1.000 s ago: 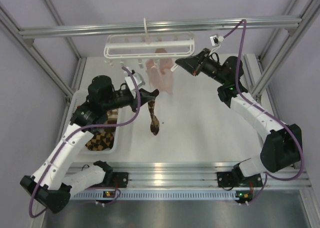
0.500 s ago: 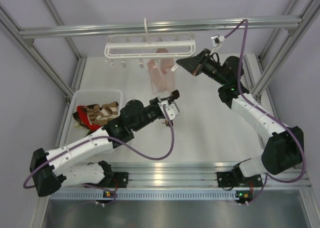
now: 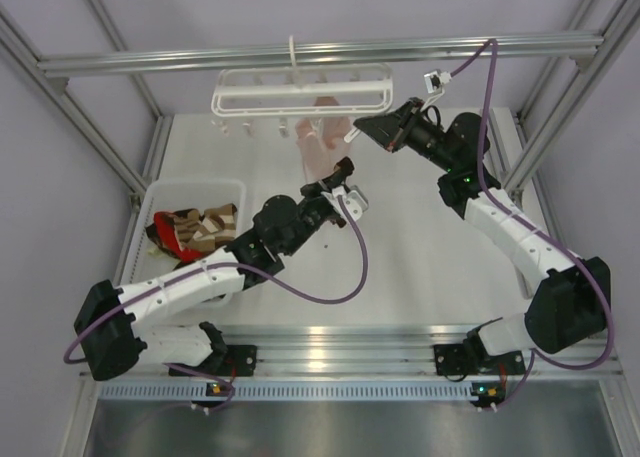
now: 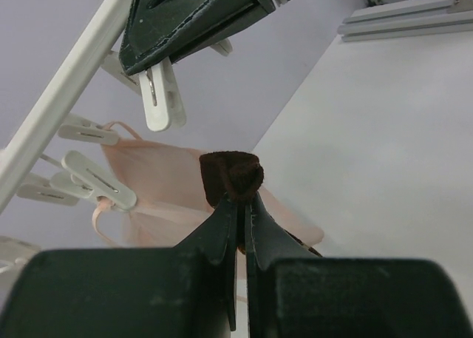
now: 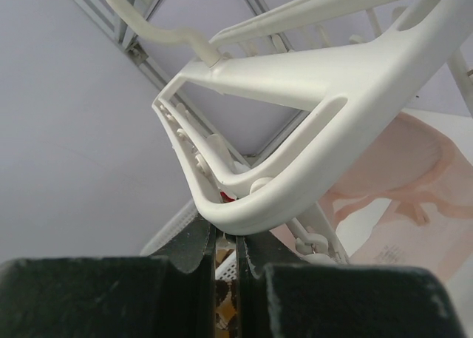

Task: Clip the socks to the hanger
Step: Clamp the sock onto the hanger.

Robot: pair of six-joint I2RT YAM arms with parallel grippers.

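sock: a dark brown fold, raised just below the hanging clip, in front of the pink cloth
hanger: hooked on the top rail, pink cloth clipped under it
left gripper: fingers almost together, pinching the sock
right gripper: closed tight at the hanger's right end
bin: on the left, patterned socks inside

White, pink, brown and tan
Hanger white; cloth on it pale pink; sock tip dark brown; binned socks brown-and-tan diamond check, beside a red thing; bin and surface white.
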